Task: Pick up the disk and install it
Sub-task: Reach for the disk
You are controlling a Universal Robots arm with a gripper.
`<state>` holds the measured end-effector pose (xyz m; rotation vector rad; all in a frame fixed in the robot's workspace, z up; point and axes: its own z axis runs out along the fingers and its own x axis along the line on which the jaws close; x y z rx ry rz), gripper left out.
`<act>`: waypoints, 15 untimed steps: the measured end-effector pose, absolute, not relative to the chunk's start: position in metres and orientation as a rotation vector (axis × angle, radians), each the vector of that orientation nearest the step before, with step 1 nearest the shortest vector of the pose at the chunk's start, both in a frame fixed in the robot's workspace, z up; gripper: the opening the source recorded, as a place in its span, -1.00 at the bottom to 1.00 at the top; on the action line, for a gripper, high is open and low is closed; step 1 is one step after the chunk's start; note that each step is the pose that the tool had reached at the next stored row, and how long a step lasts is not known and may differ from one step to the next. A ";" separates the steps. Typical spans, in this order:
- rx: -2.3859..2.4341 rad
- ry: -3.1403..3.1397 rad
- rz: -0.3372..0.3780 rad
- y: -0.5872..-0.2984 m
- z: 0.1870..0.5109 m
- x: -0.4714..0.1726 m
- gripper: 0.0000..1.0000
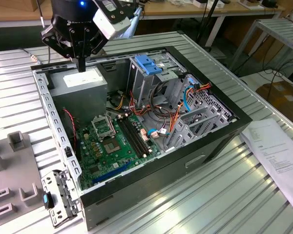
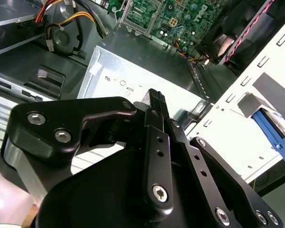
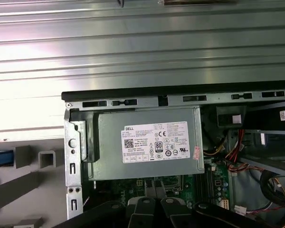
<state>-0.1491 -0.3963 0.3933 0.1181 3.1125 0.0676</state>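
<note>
— Where was the gripper (image 1: 81, 65) seen?
— In the exterior view it was placed just above the power supply (image 1: 80, 82), at the back of the open case (image 1: 151, 187). The jaws were pressed together, and nothing was held between them.
— And the disk?
— A blue edge of the disk (image 3: 1, 158) was made out in the first wrist view, on the grey holder (image 3: 42, 194) outside the case, well apart from the gripper. No more of it could be told.
— What else was noted?
— The cage (image 1: 147, 73), with its blue tab, was seen upright inside the case, beside the board (image 1: 112, 141). The bracket (image 1: 56, 200) was found just beside the case's near corner. A paper (image 1: 278, 156) was laid on the desk (image 1: 195, 195) at the exterior view's right.
</note>
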 end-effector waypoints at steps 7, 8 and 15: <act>0.118 3.112 0.068 -0.395 0.393 -0.161 -0.79; 0.118 3.113 0.068 -0.395 0.393 -0.162 -0.79; 0.118 3.112 0.068 -0.395 0.393 -0.172 -0.79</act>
